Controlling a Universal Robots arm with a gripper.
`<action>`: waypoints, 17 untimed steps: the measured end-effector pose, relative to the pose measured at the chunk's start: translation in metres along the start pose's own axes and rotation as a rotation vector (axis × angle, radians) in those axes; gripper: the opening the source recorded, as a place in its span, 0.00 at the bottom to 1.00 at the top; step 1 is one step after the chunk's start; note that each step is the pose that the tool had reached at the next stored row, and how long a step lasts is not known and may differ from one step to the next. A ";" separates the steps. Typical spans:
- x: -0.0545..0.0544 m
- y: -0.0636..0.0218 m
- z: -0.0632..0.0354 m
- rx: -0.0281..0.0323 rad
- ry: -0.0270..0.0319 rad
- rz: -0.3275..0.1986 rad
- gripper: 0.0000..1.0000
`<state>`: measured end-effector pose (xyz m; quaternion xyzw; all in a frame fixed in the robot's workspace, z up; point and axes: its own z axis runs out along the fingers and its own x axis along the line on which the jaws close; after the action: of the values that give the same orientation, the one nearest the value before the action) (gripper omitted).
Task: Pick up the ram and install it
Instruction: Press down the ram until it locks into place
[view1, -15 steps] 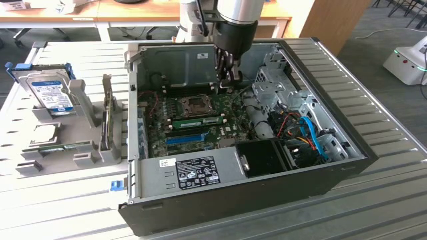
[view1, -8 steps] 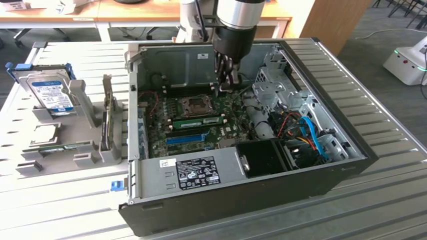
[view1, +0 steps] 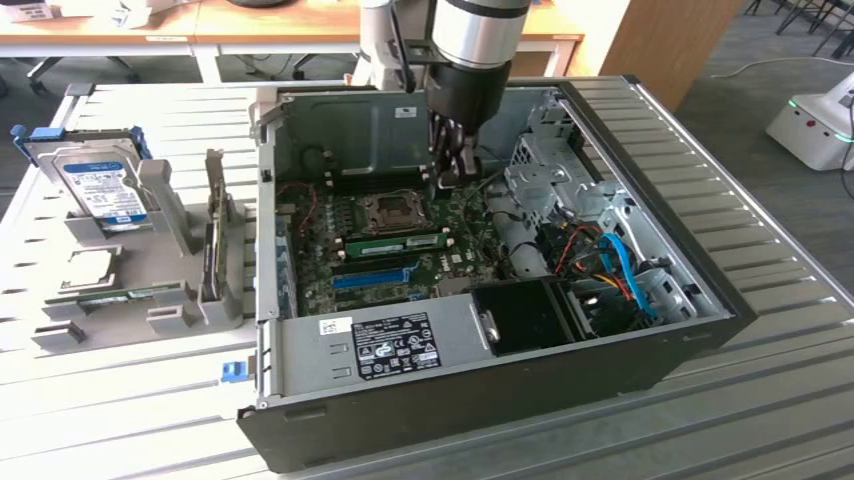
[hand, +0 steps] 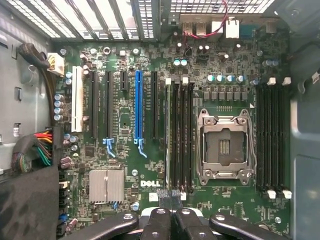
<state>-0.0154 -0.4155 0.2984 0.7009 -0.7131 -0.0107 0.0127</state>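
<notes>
Green against the dark board, the ram (view1: 400, 243) stands edge-up in a memory slot inside the open computer case (view1: 694, 300), between the CPU socket (view1: 394, 208) and the long blue expansion slot (view1: 367, 277). From my console I judge the pick-up done and the stick placed. I cannot tell whether it is pressed fully home, because the latches at its ends are too small to read.

On the wrist view the ram (hand: 167, 135) shows as a thin pale line in the slot of its bank nearest the blue slot (hand: 139, 105). The other slots beside it look bare.

My gripper (view1: 454, 172) hangs inside the case over the motherboard, above the socket area. Its fingers are pressed together with nothing between them. On the wrist view the closed gripper (hand: 172, 197) sits near one end of that slot bank, close to the ram's end and, as far as I can see, not touching it.

A second, similar stick (view1: 127, 296) lies on the grey holder (view1: 160, 205) at the exterior view's left, below a blue-labelled hard drive (view1: 104, 190).
</notes>
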 end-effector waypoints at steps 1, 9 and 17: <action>0.000 0.0000 0.0011 0.0001 0.0003 0.000 0.11; 0.000 -0.0003 0.0096 0.0001 0.0044 0.000 0.11; 0.000 -0.0006 0.0186 0.0002 0.0075 0.000 0.11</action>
<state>-0.0154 -0.4154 0.2798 0.7008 -0.7131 -0.0080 0.0153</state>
